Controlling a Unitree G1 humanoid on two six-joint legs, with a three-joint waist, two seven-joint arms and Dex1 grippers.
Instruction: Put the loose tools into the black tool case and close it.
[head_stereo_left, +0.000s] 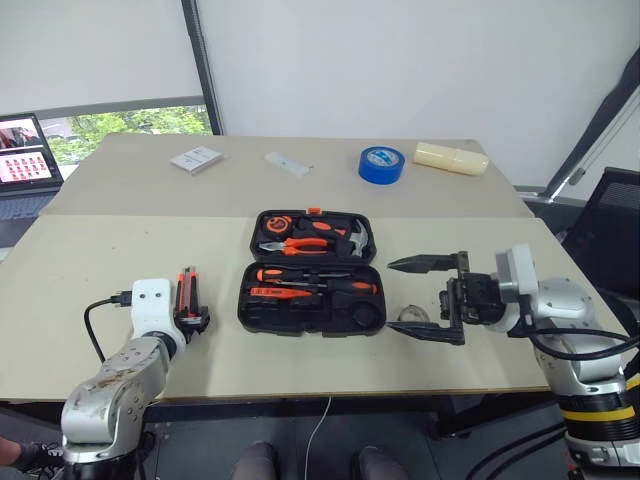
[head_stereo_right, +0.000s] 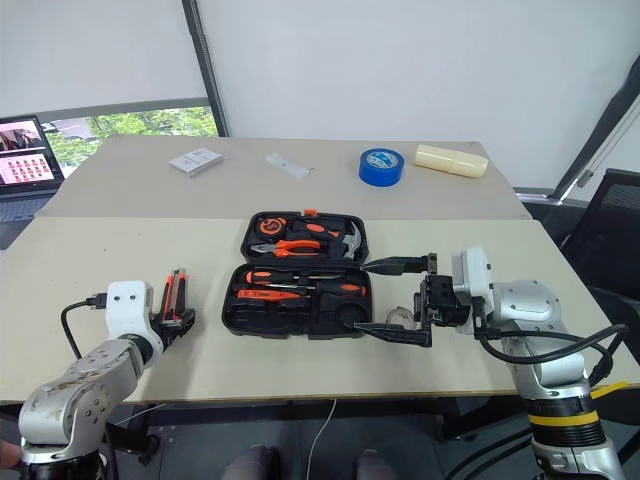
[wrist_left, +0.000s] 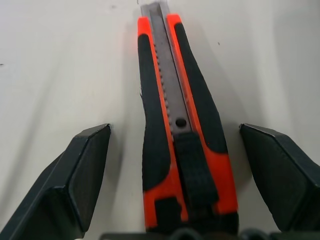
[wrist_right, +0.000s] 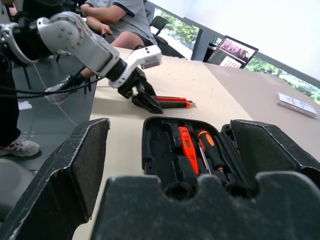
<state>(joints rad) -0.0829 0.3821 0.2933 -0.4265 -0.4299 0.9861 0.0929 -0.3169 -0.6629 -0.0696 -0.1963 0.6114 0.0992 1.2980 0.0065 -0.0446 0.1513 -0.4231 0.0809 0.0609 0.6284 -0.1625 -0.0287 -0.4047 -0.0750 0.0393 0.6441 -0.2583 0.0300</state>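
From the head cameras, no lettering is reading clearly anywhere. The black tool case (head_stereo_left: 312, 272) is lying open in the middle of the pale matte table (head_stereo_left: 80, 270), its moulded halves showing rounded corners and an orange latch at the far edge. Orange-and-black screwdrivers (head_stereo_left: 310, 281) are sitting in its near half, pliers and a hammer in the far half. Beyond it a blue tape roll (head_stereo_left: 381, 163), a cream cylinder (head_stereo_left: 451, 158), a small white box (head_stereo_left: 195, 159) and a flat white strip (head_stereo_left: 288, 164) are resting well apart. A laptop (head_stereo_left: 25, 152) is glowing at the left edge.

The left gripper (head_stereo_left: 190, 322) is sitting over the near end of the utility knife (head_stereo_left: 187, 292), left of the case. The right gripper (head_stereo_left: 427, 296) is hanging just right of the case, pointing toward it, fingers spread wide with nothing between them; a small clear ring (head_stereo_left: 410, 317) is lying beneath it.

In the left wrist view, the knife (wrist_left: 180, 130) is running straight between the two black fingers (wrist_left: 85, 170), its rubbery black grips, glossy orange shell and notched grey metal track showing plainly. The fingers are standing apart on either side, not touching it.

In the right wrist view, the textured dark pads (wrist_right: 80, 165) are gaping wide, framing the open case (wrist_right: 190, 155). Beyond, the left gripper (wrist_right: 145, 97) is at the knife, and seated people are waiting behind the table.
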